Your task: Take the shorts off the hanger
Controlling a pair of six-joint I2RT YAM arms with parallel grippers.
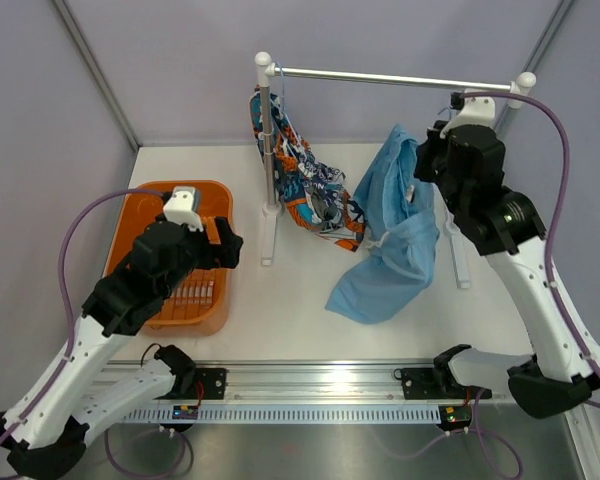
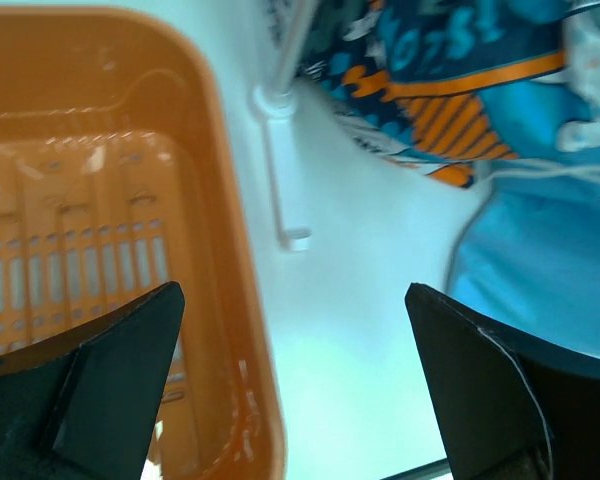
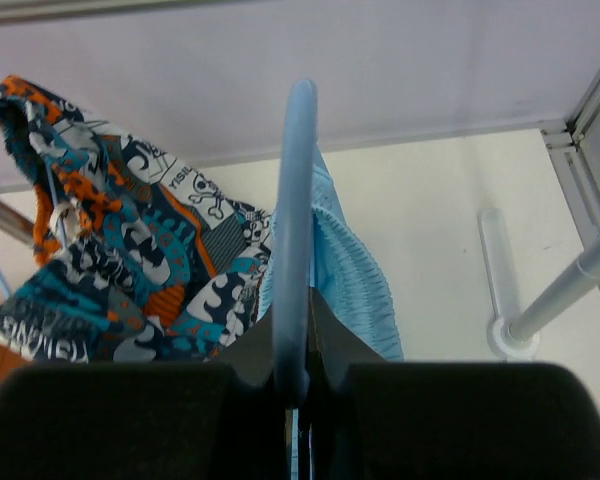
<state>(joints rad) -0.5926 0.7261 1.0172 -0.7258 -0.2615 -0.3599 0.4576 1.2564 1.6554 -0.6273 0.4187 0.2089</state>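
The light blue shorts (image 1: 390, 240) hang from a light blue hanger (image 3: 295, 220) and trail down onto the white table. My right gripper (image 1: 425, 165) is shut on that hanger (image 3: 298, 340), with the shorts' gathered waistband (image 3: 350, 260) close to the jaws. The printed shorts (image 1: 305, 185) hang at the left end of the rail and drape to the table; they also show in the right wrist view (image 3: 110, 260) and the left wrist view (image 2: 430, 70). My left gripper (image 1: 225, 245) is open and empty (image 2: 295, 390) over the basket's right edge.
An orange slotted basket (image 1: 140, 215) sits at the left of the table (image 2: 230, 200). A white rack with a metal rail (image 1: 390, 78) spans the back; its left post and foot (image 2: 280, 170) stand beside the basket, its right foot (image 3: 505, 290) right of the shorts.
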